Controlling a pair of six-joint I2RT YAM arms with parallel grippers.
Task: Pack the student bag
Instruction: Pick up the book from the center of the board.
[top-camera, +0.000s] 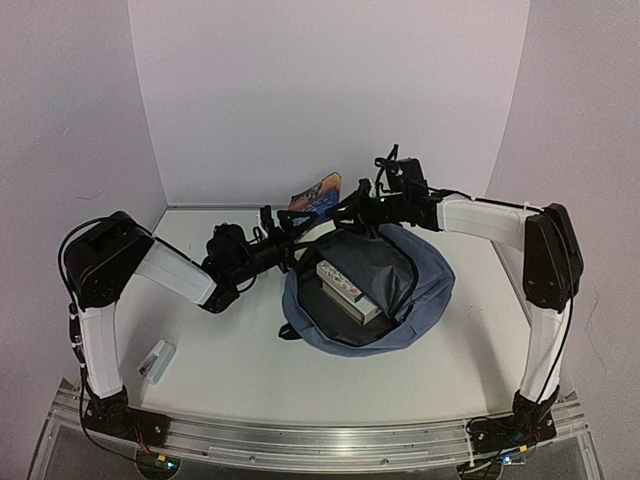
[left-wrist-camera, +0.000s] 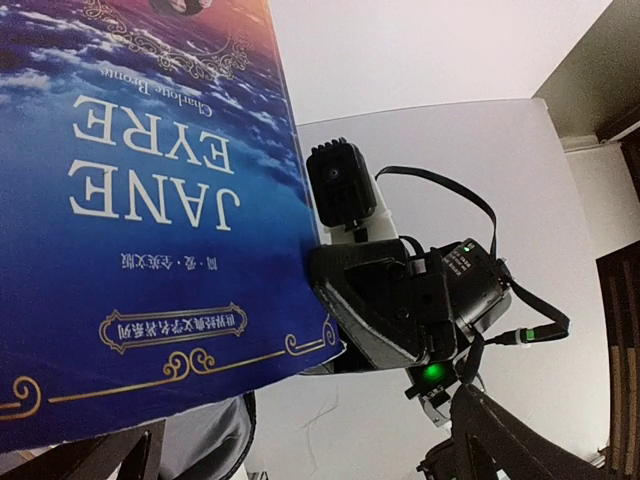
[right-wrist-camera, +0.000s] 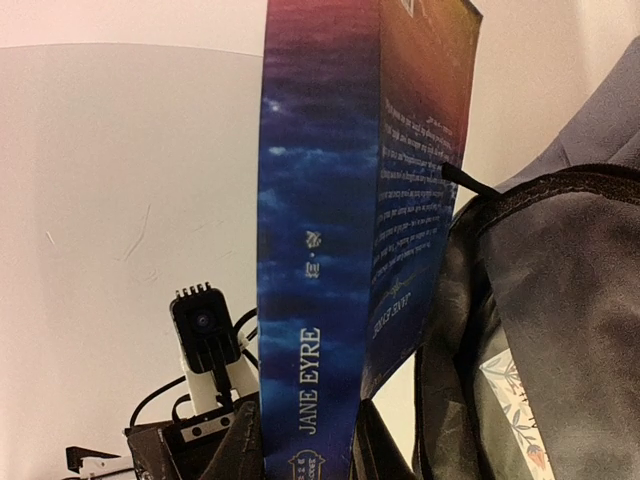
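Student bag (top-camera: 425, 290): slate-blue and soft, it lies on the counter (top-camera: 240, 370) right of centre. Its mouth is wide open and faces up, and the dark grey lining shows.
Inside the bag: a pale, long box (top-camera: 346, 290) lies slantwise in the opening. The right wrist view shows a patterned white corner of it down in the lining.
Book (top-camera: 316, 192): a "Jane Eyre" paperback with a deep blue cover fading to orange-red at one end. It is held upright in the air just beside the bag's far-left rim.
Right fingers (right-wrist-camera: 243, 445): closed on the book's lower end, one dark finger on each side of the spine.
Left fingers: at the bag's far-left rim, close beside the book. They stand wide apart.
Counter extras: a small white object (top-camera: 155, 361) lies near the left arm's base, well apart from the bag.
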